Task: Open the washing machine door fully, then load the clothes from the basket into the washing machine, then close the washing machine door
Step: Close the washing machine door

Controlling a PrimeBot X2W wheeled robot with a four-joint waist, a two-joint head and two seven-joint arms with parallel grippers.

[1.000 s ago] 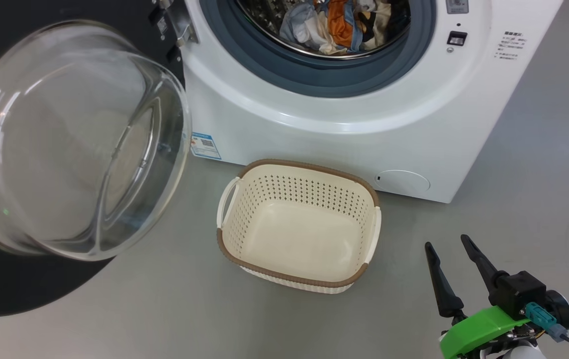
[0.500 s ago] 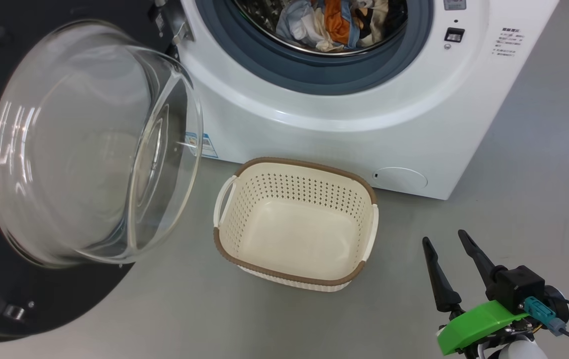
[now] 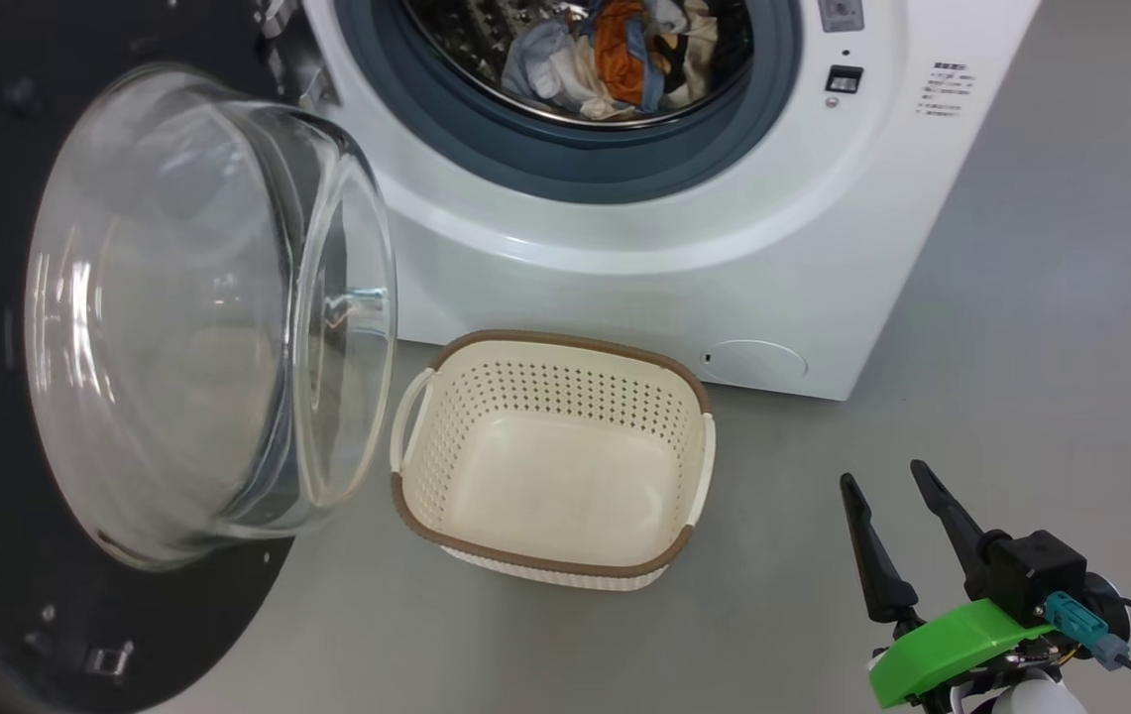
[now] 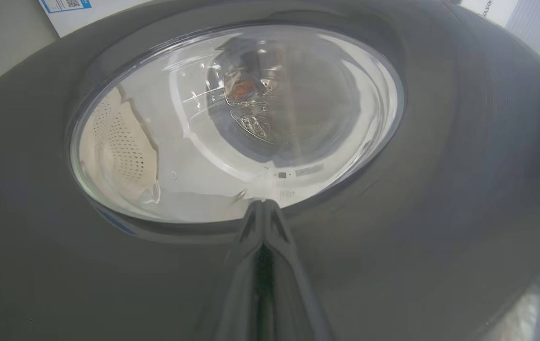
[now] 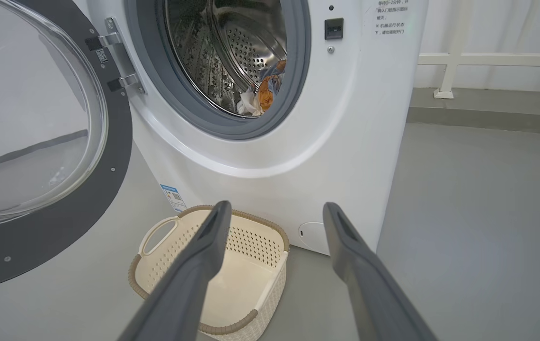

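The washing machine (image 3: pixel 624 258) stands with its drum open, and the clothes (image 3: pixel 615 50) lie inside, orange, white and light blue. They also show in the right wrist view as clothes (image 5: pixel 262 92) low in the drum. The washing machine door (image 3: pixel 208 307) hangs part-way swung at the left, its glass bowl bulging toward the machine. My left gripper (image 4: pixel 262 208) is shut, its tips against the door's outer black rim just below the glass. The basket (image 3: pixel 545 342) sits empty on the floor before the machine. My right gripper (image 3: pixel 884 476) is open and empty, low right of the basket.
Grey floor spreads right of the machine. A white rail (image 5: pixel 487 59) runs along the back wall. A round service flap (image 3: pixel 753 359) sits low on the machine front, and a blue label (image 5: pixel 173 196) near its lower left corner.
The door has swung toward the machine, its bowl now more edge-on and nearer the basket. The head camera has shifted, sliding the machine leftward in view. The right gripper holds still, open.
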